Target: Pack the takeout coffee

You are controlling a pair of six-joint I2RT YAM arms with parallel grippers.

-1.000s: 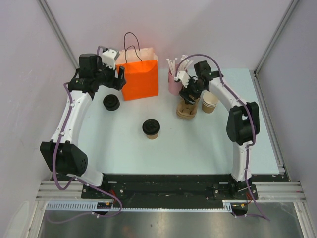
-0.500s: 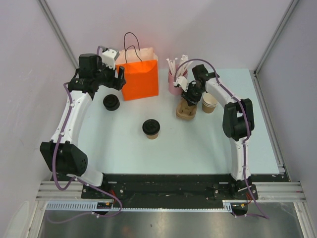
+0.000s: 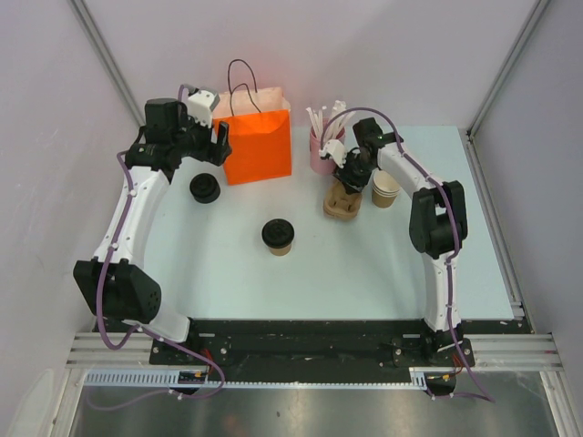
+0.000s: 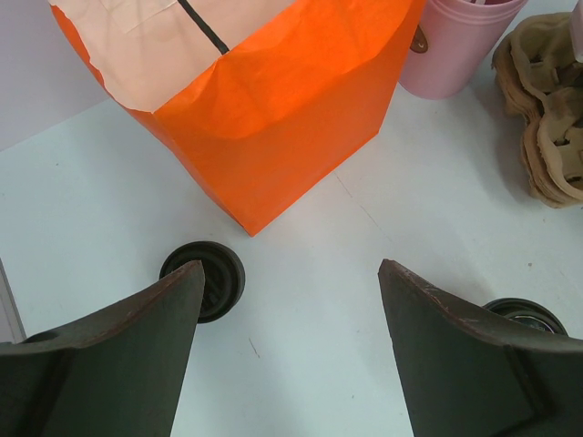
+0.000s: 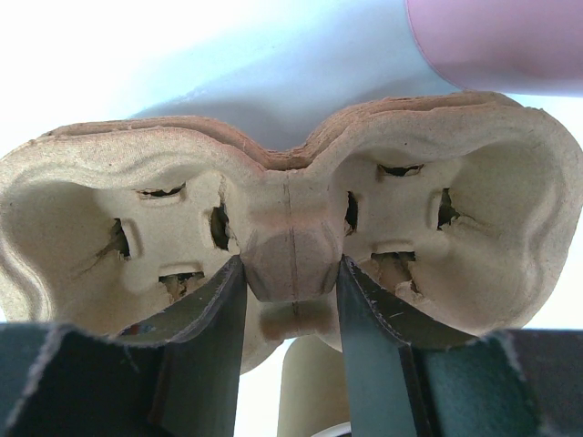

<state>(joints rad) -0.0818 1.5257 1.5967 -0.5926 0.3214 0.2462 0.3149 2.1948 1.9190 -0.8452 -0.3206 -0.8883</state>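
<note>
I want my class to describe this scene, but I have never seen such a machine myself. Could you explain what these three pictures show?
Two white robot arms, the left arm and the right arm, are bolted to the near edge of a table. The wide picture looks down from above and behind them. The other two come from a camera on each wrist, so each shows that arm's own fingers.

On the table stand an orange bag, a lidded coffee cup in the middle, a stack of black lids near the bag, a pink cup of sticks, a stack of plain cups and a cardboard cup carrier.

The left gripper hangs open by the bag, holding nothing. The right gripper pinches the carrier's middle ridge.
</note>
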